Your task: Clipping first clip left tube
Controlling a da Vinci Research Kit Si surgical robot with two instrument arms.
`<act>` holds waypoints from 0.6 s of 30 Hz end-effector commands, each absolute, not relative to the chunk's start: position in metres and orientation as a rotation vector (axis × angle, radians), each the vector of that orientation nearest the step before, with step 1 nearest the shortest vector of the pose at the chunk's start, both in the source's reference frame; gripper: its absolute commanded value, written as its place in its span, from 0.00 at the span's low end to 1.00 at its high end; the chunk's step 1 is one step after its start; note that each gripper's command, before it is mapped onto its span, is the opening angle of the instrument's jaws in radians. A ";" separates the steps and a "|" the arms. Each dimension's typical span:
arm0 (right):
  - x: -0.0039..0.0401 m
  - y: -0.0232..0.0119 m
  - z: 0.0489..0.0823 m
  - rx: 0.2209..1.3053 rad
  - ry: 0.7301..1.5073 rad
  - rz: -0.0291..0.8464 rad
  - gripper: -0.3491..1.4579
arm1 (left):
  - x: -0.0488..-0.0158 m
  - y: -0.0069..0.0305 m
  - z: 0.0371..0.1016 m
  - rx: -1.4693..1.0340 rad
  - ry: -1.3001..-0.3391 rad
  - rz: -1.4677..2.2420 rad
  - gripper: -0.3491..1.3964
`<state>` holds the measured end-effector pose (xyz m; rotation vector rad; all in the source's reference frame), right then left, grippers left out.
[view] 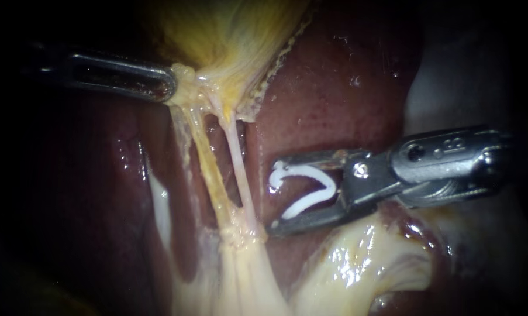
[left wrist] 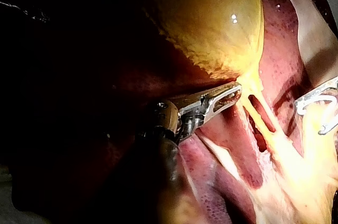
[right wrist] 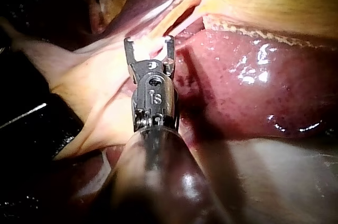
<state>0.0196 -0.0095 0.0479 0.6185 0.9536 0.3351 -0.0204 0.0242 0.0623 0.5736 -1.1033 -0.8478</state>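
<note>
Over dark liver [view: 334, 76], the left tube [view: 210, 169] stretches taut, unclipped.
The right tube [view: 240, 169] stands between it and the open clip [view: 331, 186] gripped in my spread right pincer [view: 274, 196], so I may snag the wrong one; my left pincer [view: 171, 88] is clamped on the gallbladder [view: 228, 29].

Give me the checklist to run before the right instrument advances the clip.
1. Is the clip loaded in the right instrument: ok.
2. Is the left instrument shut on the gallbladder neck, with the tubes stretched: ok.
3. Gap showing between left tube and right tube: ok.
4. Clip around left tube: not ok, it is apart from both.
5. Direct path to left tube: not ok, right tube lies between.
6. Tissue behind left tube: cannot tell.
</note>
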 end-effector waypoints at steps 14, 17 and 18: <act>0.0224 -0.0103 0.0515 0.699 0.958 0.383 0.47 | -0.0205 0.0241 0.0624 0.575 -1.104 -0.846 0.00; 0.0227 -0.0104 0.0522 0.714 0.963 0.391 0.47 | -0.0205 0.0241 0.0624 0.575 -1.104 -0.846 0.00; 0.0227 -0.0105 0.0524 0.717 0.963 0.387 0.47 | -0.0205 0.0241 0.0624 0.575 -1.104 -0.846 0.00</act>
